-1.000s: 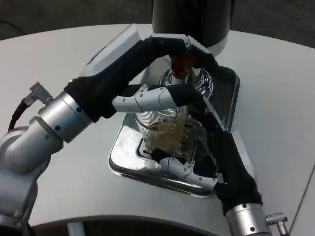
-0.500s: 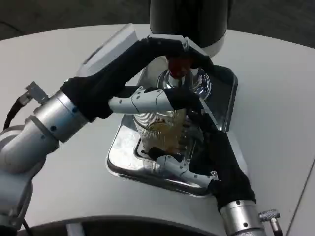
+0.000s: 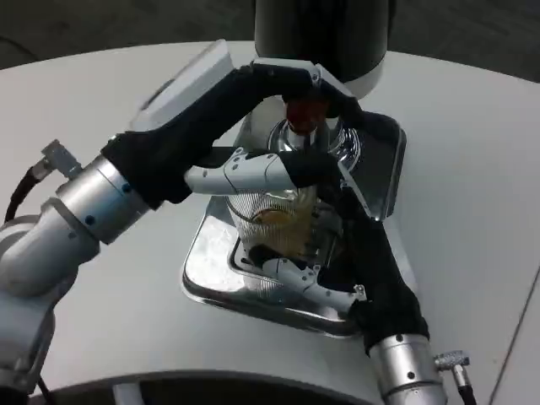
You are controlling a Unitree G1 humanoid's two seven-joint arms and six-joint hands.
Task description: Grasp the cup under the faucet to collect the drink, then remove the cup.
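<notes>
While the right robot hand (image 3: 337, 270) reached, still open, around the cup (image 3: 274, 221) on the metal tray (image 3: 207, 274) under the faucet (image 3: 305, 126), amber drink sat inside; the left robot hand (image 3: 278, 126) wrapped the red tap handle (image 3: 300, 110) on the white bench (image 3: 472, 169).

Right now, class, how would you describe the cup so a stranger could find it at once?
Start at the dark dispenser at the far side of the white table, then drop to the shiny metal drip tray at its foot. The cup stands there under the red tap, with the right hand open around it: clear ribbed glass holding amber drink.
</notes>
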